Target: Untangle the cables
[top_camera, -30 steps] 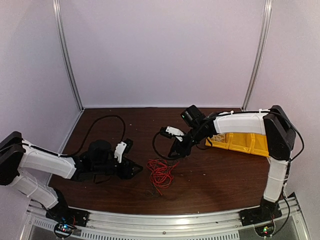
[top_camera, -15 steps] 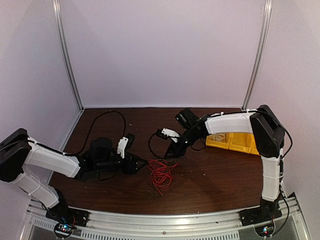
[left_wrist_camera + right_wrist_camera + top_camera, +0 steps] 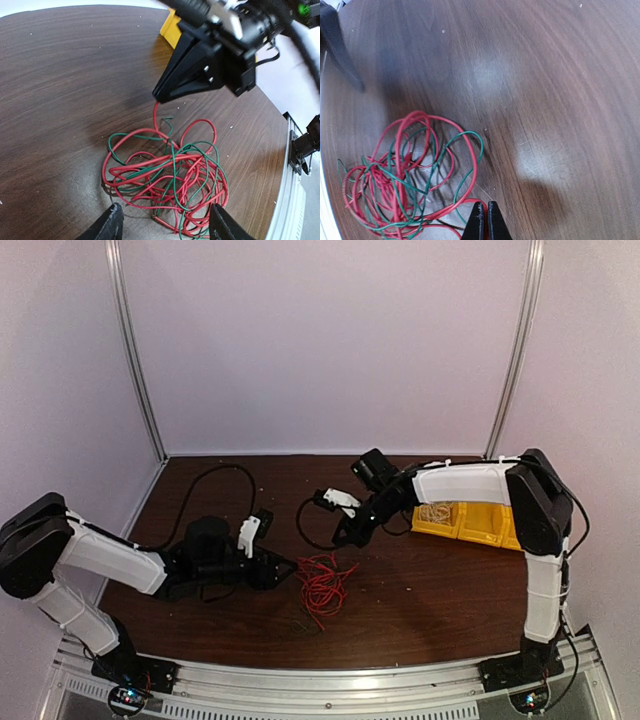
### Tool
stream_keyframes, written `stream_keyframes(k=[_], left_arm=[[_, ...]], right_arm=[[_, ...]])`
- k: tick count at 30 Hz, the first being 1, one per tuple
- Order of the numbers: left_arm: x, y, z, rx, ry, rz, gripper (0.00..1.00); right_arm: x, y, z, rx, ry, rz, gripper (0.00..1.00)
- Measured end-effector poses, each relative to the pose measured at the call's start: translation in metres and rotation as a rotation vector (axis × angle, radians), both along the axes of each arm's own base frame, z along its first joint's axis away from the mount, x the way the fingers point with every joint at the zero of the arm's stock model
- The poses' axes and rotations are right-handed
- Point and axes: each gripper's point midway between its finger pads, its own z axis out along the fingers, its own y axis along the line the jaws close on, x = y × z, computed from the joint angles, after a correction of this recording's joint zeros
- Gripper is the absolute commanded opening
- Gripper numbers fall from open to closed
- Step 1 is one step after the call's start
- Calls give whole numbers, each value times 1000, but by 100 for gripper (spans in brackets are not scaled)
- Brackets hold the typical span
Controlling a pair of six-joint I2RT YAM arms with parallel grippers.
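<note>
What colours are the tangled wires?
The cables are red and green; the left wrist view shows them best.

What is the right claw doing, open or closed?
Closed: the right gripper has its jaws pressed together, pinching a strand of the red cable.

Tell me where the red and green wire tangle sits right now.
Top view: the tangle lies near the table's centre, just right of the open left tool; the right tool, behind it, pinches one red strand.
</note>
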Motion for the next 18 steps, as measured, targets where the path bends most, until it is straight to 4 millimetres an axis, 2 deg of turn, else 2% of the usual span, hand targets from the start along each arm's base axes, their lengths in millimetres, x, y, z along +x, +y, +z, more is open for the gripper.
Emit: stream_keyframes(k=[3,8,12,15,18], left_arm=[[3,-6,-3,6,1,-10,61],[13,-19,10,-22,-50,-27,61],[19,-32,35,-68,-127,-45,60],[20,-44,56,-99,-194,-57,60],[19,-50,76,-124,-253,-50,60]], right_arm=[[2,-1,41,36,-57,-4,0],[7,5,155,188,-231,-2,0],[3,5,227,295,-333,12,0],[-1,6,253,334,-354,27,0],[-7,6,257,338,-341,41,0]])
